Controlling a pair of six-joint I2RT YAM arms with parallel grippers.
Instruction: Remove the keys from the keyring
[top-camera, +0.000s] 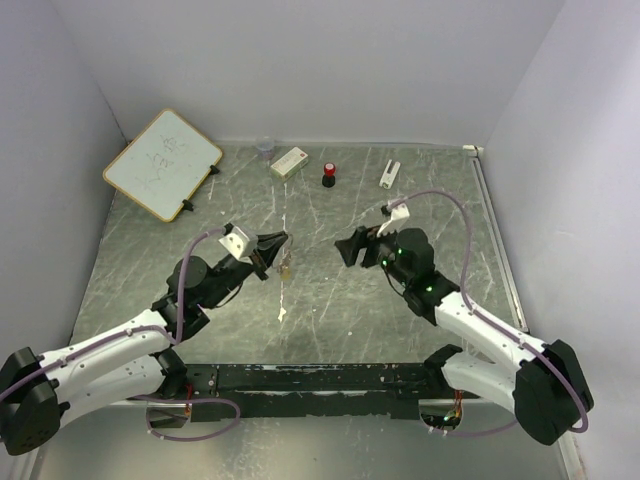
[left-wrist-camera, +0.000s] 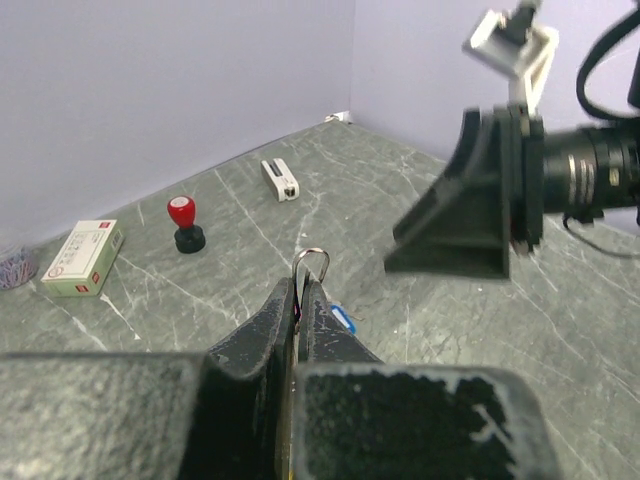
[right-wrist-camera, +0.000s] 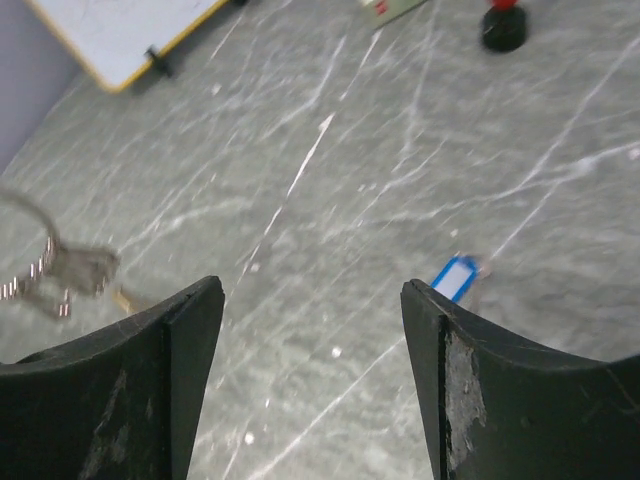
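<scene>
My left gripper (top-camera: 272, 243) is shut on the thin silvery keyring (left-wrist-camera: 312, 262), whose loop pokes up past the fingertips (left-wrist-camera: 300, 290). Silvery keys (top-camera: 287, 266) hang from it above the table. They also show at the left edge of the right wrist view (right-wrist-camera: 75, 270), with an orange bit (right-wrist-camera: 125, 298) beside them. A blue key (right-wrist-camera: 455, 277) tag lies loose on the table, just beyond the left fingers (left-wrist-camera: 342, 318). My right gripper (top-camera: 350, 247) is open and empty (right-wrist-camera: 312, 290), facing the left gripper a short way off.
A whiteboard (top-camera: 163, 162) leans at the back left. Along the back stand a clear cup (top-camera: 264, 148), a small white-green box (top-camera: 289, 162), a red-capped black bottle (top-camera: 328, 175) and a small white piece (top-camera: 389, 173). A small pale thing (top-camera: 283, 313) lies near the front.
</scene>
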